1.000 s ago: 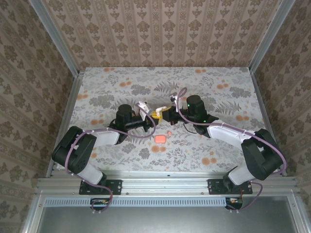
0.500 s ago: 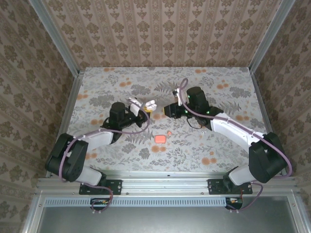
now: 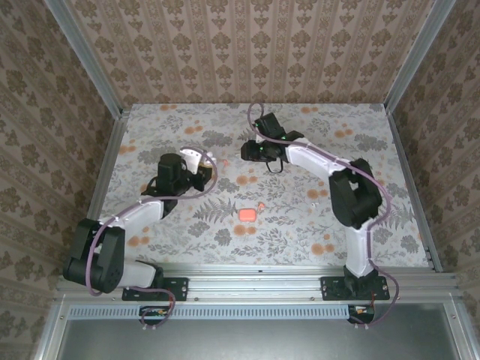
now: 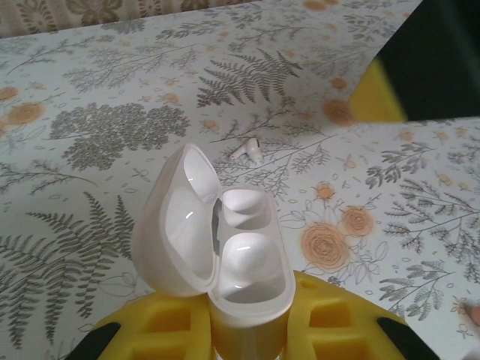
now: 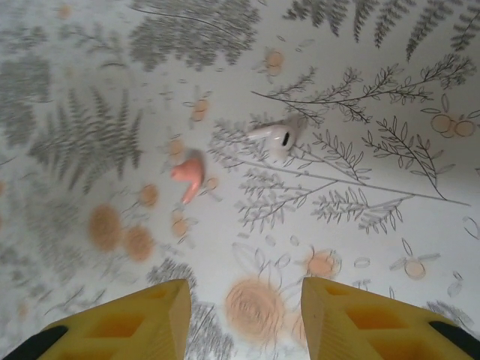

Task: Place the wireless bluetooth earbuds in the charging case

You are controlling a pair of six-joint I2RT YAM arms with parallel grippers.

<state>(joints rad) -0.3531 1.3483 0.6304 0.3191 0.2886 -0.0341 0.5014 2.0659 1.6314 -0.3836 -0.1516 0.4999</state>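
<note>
Beneath our right fingers [image 3: 246, 151], spread wide and empty, a white earbud [image 5: 276, 135] and a coral earbud [image 5: 187, 176] lie on the table [image 5: 375, 247]; we should straddle the white one squarely before closing. Our left fingers [image 3: 201, 163] clamp the open charging case [image 4: 225, 247].

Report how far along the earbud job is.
Done: the white plastic charging case is open, clamped in the left gripper. In hand: the open right gripper hovers over a loose white earbud and a coral-pink earbud. Left: both lie on the floral table and need seating; the case's contents are unclear.
</note>
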